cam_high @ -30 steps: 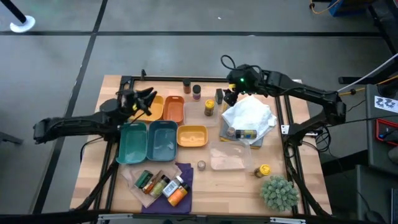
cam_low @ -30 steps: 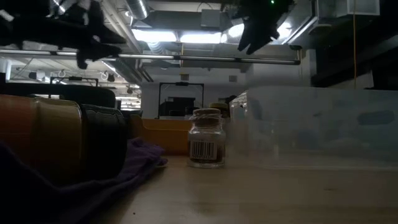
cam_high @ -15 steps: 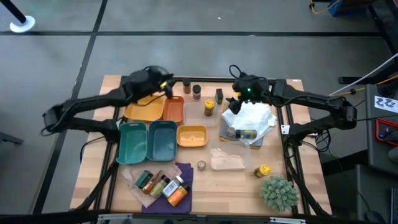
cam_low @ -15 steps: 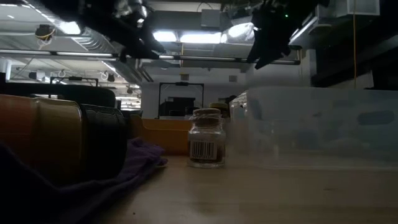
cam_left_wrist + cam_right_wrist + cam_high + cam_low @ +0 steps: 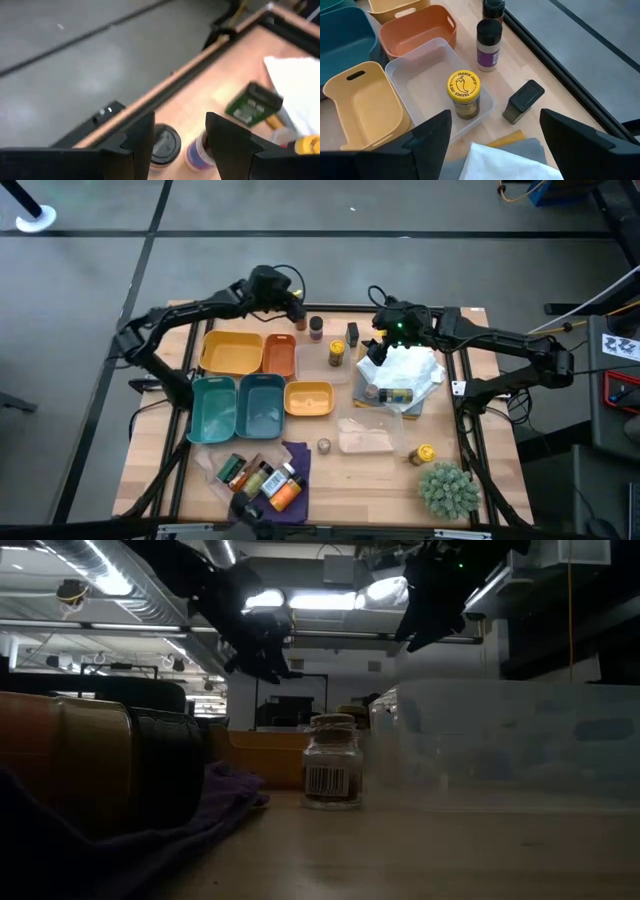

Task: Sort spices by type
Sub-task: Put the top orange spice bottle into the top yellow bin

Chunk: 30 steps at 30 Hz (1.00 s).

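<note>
Spices are scattered over the table in several groups. At the far edge, two small jars [image 5: 308, 325] stand side by side, a dark-capped one and a purple-labelled one. Beside them a yellow-capped jar [image 5: 463, 93] is seen standing in a clear tray [image 5: 427, 82], with a dark green-labelled tin [image 5: 523, 101] just outside that tray. A yellow-labelled bottle [image 5: 392, 394] lies on its side on a white cloth [image 5: 410, 363]. One small glass jar [image 5: 332, 761] stands alone near the table's middle, and another yellow-capped jar [image 5: 424, 453] stands close to a spiky green plant [image 5: 449, 489]. About four bottles [image 5: 262, 478] lie together on a purple cloth [image 5: 300, 455] at the near edge; their exact count cannot be told.

Five coloured trays are counted: one large yellow tray [image 5: 232, 352], one orange tray [image 5: 279, 355], one small yellow tray [image 5: 308, 398] and two teal trays [image 5: 238, 407]. A second clear tray [image 5: 365, 432] lies near the middle.

Everything rests on a wooden table [image 5: 375, 470] with a black frame, set on a grey floor; ceiling lights and ducts are seen in the low view.

The left gripper [image 5: 179, 137] is held just over the two far jars, its fingers parted and nothing between them. The right gripper [image 5: 378, 340] is held above the clear tray's corner by the white cloth, its fingers spread wide and empty.
</note>
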{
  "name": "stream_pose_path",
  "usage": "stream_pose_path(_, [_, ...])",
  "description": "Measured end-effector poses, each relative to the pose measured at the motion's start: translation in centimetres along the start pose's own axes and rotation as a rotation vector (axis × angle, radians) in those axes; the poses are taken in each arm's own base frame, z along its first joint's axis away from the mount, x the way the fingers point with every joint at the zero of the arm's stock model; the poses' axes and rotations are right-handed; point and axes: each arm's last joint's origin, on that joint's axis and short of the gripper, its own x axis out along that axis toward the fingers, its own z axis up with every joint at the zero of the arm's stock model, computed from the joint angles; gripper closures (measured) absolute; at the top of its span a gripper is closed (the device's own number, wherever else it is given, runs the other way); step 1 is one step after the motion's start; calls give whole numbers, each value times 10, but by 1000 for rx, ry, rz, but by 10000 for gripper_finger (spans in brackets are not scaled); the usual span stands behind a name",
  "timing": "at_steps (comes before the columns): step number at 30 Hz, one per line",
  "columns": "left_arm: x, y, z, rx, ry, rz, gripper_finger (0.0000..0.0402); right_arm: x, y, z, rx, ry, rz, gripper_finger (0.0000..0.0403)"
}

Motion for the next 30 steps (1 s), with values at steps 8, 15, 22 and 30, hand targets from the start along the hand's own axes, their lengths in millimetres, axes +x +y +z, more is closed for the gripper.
stream_pose_path(8, [24, 4, -10, 151, 125, -65, 235, 0, 0, 0, 0, 2, 2, 100])
stream_pose_path(15, [24, 4, -13, 239, 148, -72, 235, 0, 0, 0, -1, 2, 2, 100])
stream_pose_path(22, [24, 4, -10, 280, 121, -46, 235, 0, 0, 0, -1, 2, 2, 100])
stream_pose_path(30, [24, 2, -11, 340, 129, -52, 235, 0, 0, 0, -1, 3, 2, 100])
